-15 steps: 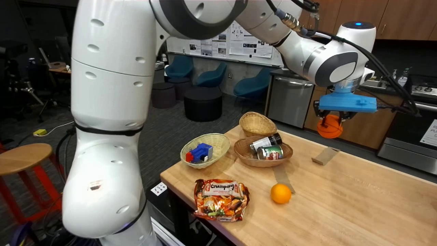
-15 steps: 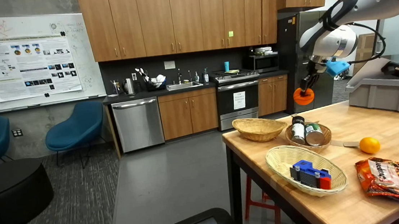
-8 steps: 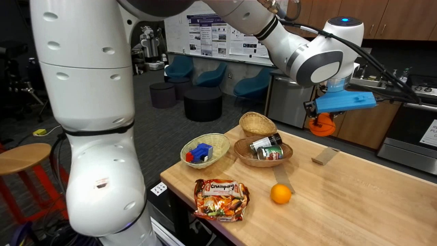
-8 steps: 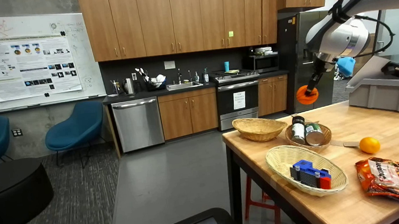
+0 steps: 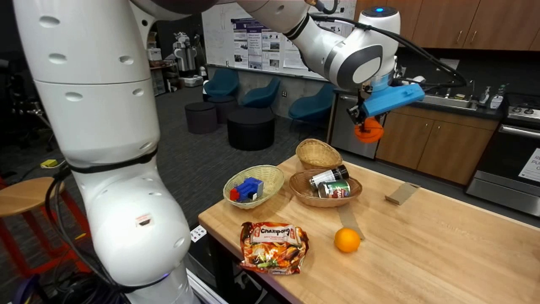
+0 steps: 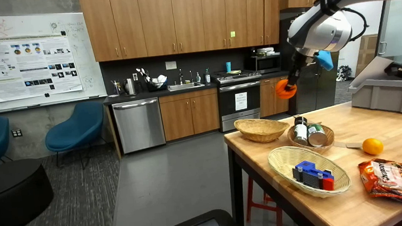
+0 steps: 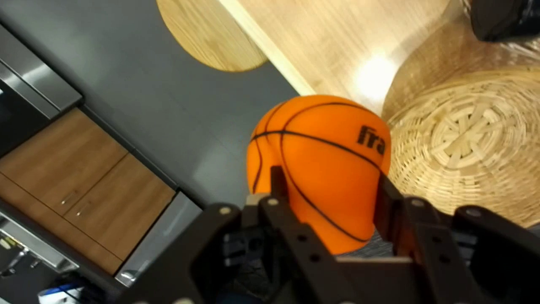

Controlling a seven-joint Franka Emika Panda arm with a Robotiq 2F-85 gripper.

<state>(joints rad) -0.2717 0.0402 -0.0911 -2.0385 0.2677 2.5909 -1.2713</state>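
Fingers (image 7: 278,181) clamped on one basketball (image 7: 325,156)

Orange, black-seamed, held in the air, a finger on either side
Wrist view, at its 3 o'clock: tan wicker basket (image 7: 468,177)
In an exterior view, reckoned from the basketball: at 7 o'clock, brown basket (image 5: 325,202) containing black-capped shaker (image 5: 328,175) and green-labelled can (image 5: 335,188); at 8 o'clock, pale basket (image 5: 273,179) with blue-and-red toy (image 5: 248,188); at 7 o'clock, farther, Champong packet (image 5: 274,249); at 6 o'clock, orange (image 5: 347,240)
Baskets, packet, orange: upon wooden desk (image 5: 443,245)
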